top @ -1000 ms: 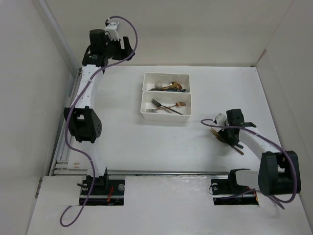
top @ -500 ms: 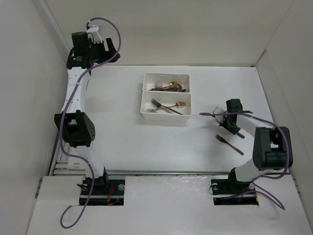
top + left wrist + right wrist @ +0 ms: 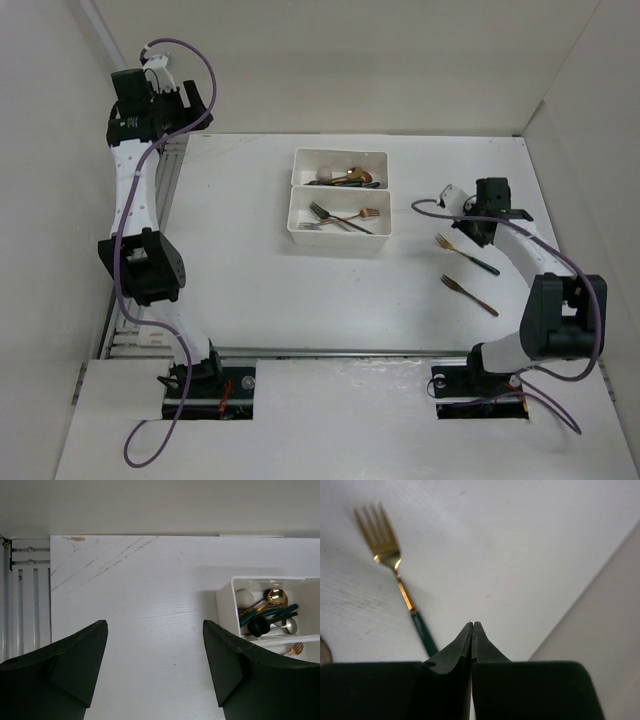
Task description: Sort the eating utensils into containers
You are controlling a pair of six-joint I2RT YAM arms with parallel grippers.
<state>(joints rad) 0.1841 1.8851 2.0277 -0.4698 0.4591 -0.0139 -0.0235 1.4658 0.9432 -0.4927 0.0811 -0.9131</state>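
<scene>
Two joined white containers sit mid-table: the far one (image 3: pixel 300 160) holds several spoons (image 3: pixel 267 614), the near one (image 3: pixel 297 222) holds several forks (image 3: pixel 340 217). A gold fork with a dark green handle (image 3: pixel 465 253) lies on the table at the right, and a copper utensil (image 3: pixel 470 295) lies nearer the front edge. My right gripper (image 3: pixel 488 235) is shut and empty just beside that fork (image 3: pixel 395 572), fingertips (image 3: pixel 472 625) pressed together. My left gripper (image 3: pixel 190 100) is raised at the far left corner, open with only bare table between its fingers (image 3: pixel 80 655).
High white walls (image 3: pixel 60 200) enclose the table on the left, back and right. A metal rail (image 3: pixel 25 605) runs along the table's left edge below the left gripper. The right wall (image 3: pixel 600 630) stands close to the right gripper.
The right gripper has shut and moved away from the near edge toward the far right, leaving the gold fork and copper utensil uncovered. The left arm has swung further left.
</scene>
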